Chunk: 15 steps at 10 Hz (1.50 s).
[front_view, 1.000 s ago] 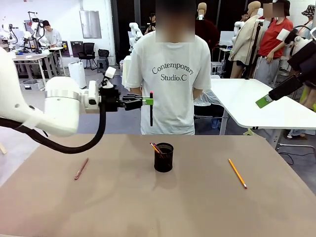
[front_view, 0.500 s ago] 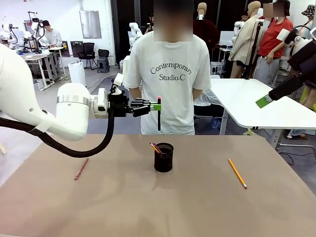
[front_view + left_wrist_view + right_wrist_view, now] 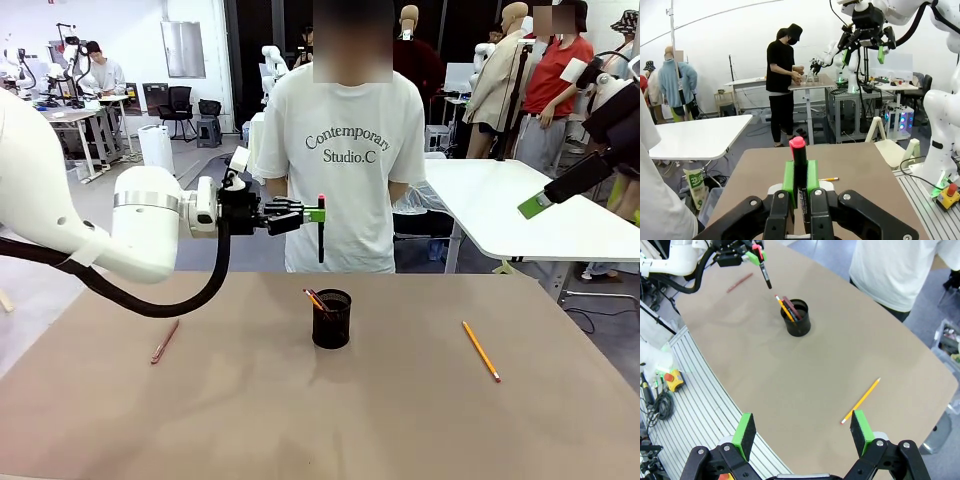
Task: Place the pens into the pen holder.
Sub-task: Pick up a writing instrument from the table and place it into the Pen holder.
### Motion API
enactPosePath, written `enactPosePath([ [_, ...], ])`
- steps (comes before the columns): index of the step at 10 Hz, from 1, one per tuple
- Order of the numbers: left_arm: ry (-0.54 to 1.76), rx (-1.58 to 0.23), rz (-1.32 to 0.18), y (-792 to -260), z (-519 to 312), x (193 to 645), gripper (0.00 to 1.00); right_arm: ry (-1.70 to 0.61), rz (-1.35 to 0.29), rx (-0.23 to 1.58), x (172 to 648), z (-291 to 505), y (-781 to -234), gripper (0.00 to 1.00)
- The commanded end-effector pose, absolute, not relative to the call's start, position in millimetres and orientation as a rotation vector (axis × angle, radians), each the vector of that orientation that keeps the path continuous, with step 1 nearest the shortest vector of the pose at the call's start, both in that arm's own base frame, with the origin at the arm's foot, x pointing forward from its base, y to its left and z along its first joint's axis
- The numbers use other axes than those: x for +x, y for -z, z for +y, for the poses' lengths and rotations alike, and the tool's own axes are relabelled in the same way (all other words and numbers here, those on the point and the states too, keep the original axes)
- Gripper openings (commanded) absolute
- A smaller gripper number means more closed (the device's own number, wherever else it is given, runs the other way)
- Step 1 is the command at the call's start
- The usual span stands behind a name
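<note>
**Black pen held up behind the pen holder, two more lying on the table**

Busy lab room, brown table [image 3: 300, 420] up front, and a person at the far side in a white tee [image 3: 345, 150] that reads "Contemporary Studio.C".

Front view: the left arm comes in level, well above the table, wrist turned so the left gripper [image 3: 312, 212] points sideways. Its green pads are clamped on the black pen [image 3: 321, 235], which hangs upright, red end on top, above the pen holder [image 3: 332, 320] and a bit to the left. The holder already has a few sticks leaning in it. A pinkish-red pen [image 3: 165, 341] lies flat well left of the holder, and a yellow pencil [image 3: 481, 351] lies flat well right of it.

Left wrist view: the fingers [image 3: 788, 177] are pinched tight on the black barrel just below the red cap.

Right wrist view: the right gripper [image 3: 803, 432] hangs high, looking down at the table, with its fingers wide apart and nothing between them. The holder [image 3: 797, 317] sits far below it, with the pencil [image 3: 860, 401] lying off to one side of the holder.
</note>
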<state>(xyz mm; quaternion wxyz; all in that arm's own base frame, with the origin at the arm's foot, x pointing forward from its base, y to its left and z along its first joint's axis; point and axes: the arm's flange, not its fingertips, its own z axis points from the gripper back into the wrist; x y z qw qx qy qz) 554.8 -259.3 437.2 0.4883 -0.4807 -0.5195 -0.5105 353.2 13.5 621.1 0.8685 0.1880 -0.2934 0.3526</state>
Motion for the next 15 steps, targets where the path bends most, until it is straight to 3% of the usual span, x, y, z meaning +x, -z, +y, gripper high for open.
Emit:
enactPosePath([
  [1, 1.301, -1.132, -1.311, -419.8, -273.4, 559.7, 0.0, -0.735, -0.615, 0.408, 353.3, 14.4, -622.2, 1.0],
  [8, 1.378, -1.186, -1.344, -354.2, -310.5, 584.8, 0.0, -0.735, -0.615, 0.408, 353.3, 14.4, -622.2, 1.0],
  [15, 1.366, -1.206, -1.294, -332.2, -306.5, 596.6, 0.02, -0.735, -0.615, 0.408, 353.3, 14.4, -622.2, 1.0],
])
